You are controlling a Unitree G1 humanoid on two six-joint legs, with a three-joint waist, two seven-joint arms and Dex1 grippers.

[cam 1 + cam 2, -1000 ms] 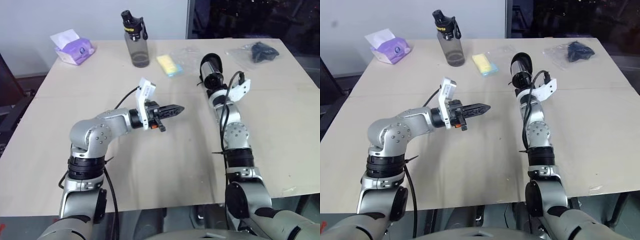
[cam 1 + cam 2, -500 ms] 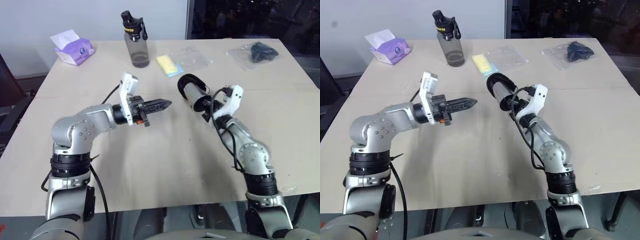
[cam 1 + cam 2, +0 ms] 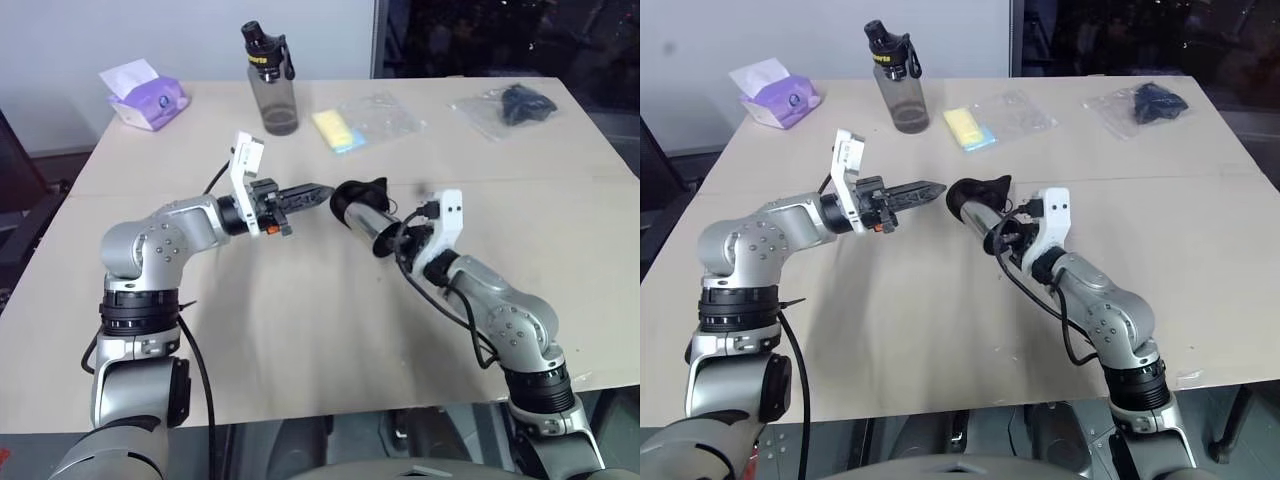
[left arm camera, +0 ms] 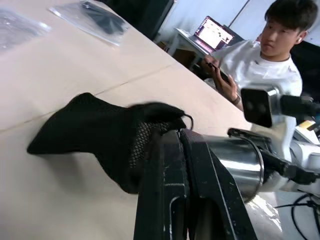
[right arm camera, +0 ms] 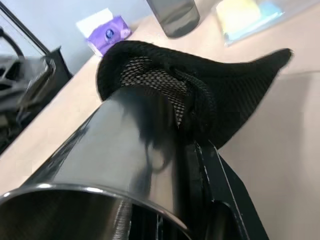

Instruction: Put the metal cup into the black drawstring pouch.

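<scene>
**Cup brought back to centre, pouch partly over its end**

Since a sec ago my R arm has pulled the small shiny steel cup (image 3: 367,220) back from the far side of the table (image 3: 300,350) and swung it, still roughly level, from pointing away to aim at the L gripper. The L arm barely shifted, a bit to its own left. The cup's far end now sits inside the mouth of the soft black fabric drawstring pouch (image 3: 358,190); the wrist views show the mesh lining draped over the rim, w/ most of the steel body bare.

R gripper (image 3: 392,237) is clamped on the cup. L gripper (image 3: 308,192) has its fingers pressed shut; its tips meet the pouch edge, but it isn't pinching the fabric yet.

My read: insertion has begun, not finished. Next I need the pouch drawn further along the cup, or the cup pushed in, w/o the fabric slipping.

Beyond: smoky-grey water bottle (image 3: 271,82), purple tissue pack (image 3: 148,100), yellow sponge (image 3: 335,128), bagged dark item (image 3: 515,105). A person sits nearby in the L wrist view.
</scene>
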